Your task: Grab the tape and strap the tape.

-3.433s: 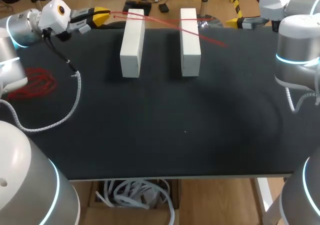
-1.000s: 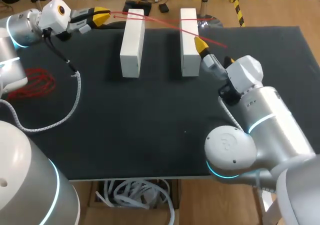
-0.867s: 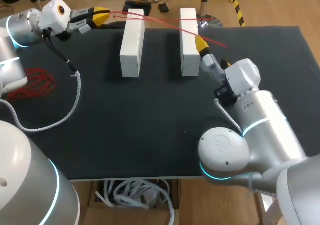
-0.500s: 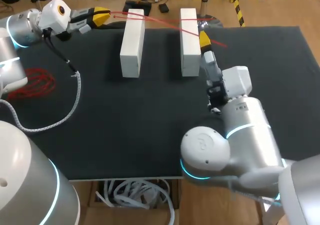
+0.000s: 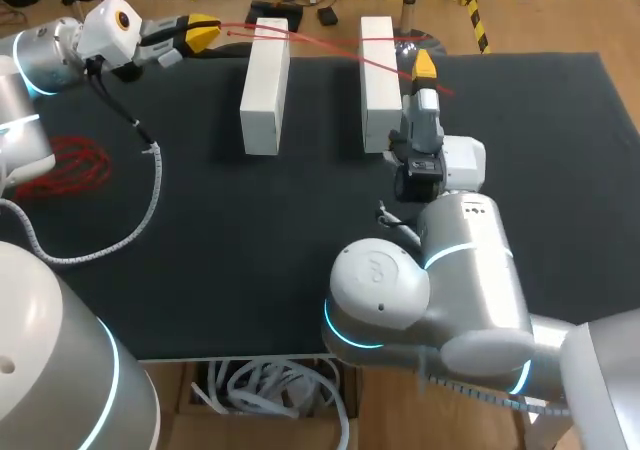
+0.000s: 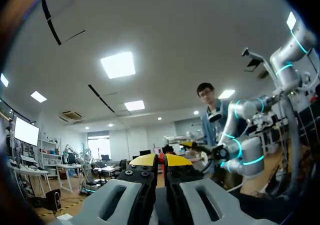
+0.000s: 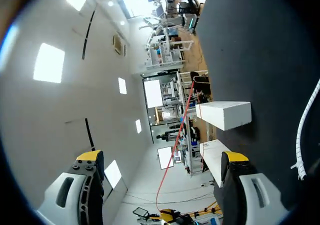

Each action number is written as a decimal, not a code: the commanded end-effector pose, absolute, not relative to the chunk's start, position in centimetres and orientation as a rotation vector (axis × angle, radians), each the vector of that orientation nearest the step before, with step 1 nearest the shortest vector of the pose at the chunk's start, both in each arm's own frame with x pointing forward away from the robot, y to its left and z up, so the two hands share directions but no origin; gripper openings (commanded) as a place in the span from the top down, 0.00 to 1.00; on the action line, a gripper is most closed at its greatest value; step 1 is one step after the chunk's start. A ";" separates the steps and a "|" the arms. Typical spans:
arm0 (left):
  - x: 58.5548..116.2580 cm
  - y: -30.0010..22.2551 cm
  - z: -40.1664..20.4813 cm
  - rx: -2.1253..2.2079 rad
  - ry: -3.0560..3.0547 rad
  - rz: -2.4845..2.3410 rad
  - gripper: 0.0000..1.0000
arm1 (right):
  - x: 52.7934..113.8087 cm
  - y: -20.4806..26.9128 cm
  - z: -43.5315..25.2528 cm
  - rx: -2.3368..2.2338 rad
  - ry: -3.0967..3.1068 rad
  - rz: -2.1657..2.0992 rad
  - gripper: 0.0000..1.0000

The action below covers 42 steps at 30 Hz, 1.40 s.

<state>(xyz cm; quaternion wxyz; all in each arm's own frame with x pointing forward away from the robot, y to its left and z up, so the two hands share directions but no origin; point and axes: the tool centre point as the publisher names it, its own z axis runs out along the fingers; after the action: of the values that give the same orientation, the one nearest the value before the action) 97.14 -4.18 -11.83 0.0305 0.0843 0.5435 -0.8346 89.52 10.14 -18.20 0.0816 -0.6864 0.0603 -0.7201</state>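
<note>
"Red tape (image 5: 330, 48), item one: how am I expecting it to handle?"

"Judging by looks, it is behaving as a thin, light, flexible strip. It is likely bending freely, slipping through a loose pinch, and sagging where nothing is bearing it. I am rating the unsupported stretch past the right white block (image 5: 378, 80) as the place to take hold, pinched flat across its width."

"Where is it lying?"

"It is running from eleven o'clock on the black surface (image 5: 300, 270) toward two o'clock. It is bridging the left white block (image 5: 265, 85) and the right one, with its free end trailing off at three o'clock of the right block."

"And the left hand (image 6: 161, 160)?"

"It is sitting at eleven o'clock, fingers pressed together and clamping the tape's end. Its wrist view is showing red squeezed between the yellow tips."

"And the right hand (image 7: 162, 156)?"

"It is standing spread wide and gripping nothing. It is pointing toward twelve o'clock just beside the right block, at that block's three o'clock. In its own wrist view the tape is passing ahead of it, in line with the gap between the fingers and touching neither."

"Other stock?"

"Only a red coil (image 5: 65, 165) at nine o'clock and a white spiral cable (image 5: 157, 180) looping near it, both lying well apart from the right hand."
</note>
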 end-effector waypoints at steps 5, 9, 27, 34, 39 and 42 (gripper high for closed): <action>97.2 -4.2 -11.9 0.263 1.674 -2.574 1.00 | 91.4 9.4 -17.4 -1.940 0.522 -2.043 0.00; 97.2 -4.2 -11.9 0.263 1.674 -2.574 1.00 | 92.3 8.2 -17.0 -1.958 0.541 -2.083 0.00; 97.2 -4.2 -11.9 0.263 1.674 -2.574 1.00 | 95.5 6.0 -16.5 -1.934 0.440 -2.166 0.00; 97.2 -4.2 -11.9 0.263 1.674 -2.574 1.00 | 96.5 5.4 -16.6 -1.902 0.446 -2.196 0.00; 97.2 -4.2 -11.9 0.263 1.674 -2.574 1.00 | 96.8 5.2 -16.9 -1.892 0.451 -2.207 0.00; 97.2 -4.2 -11.9 0.263 1.674 -2.574 1.00 | 96.8 5.4 -17.0 -1.884 0.450 -2.208 0.00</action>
<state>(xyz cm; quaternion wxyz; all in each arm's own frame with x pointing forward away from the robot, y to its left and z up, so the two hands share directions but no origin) 97.14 -4.18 -11.83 0.0305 0.0843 0.5435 -0.8346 96.73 5.39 -16.89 0.1017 -0.6391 0.1530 -0.7468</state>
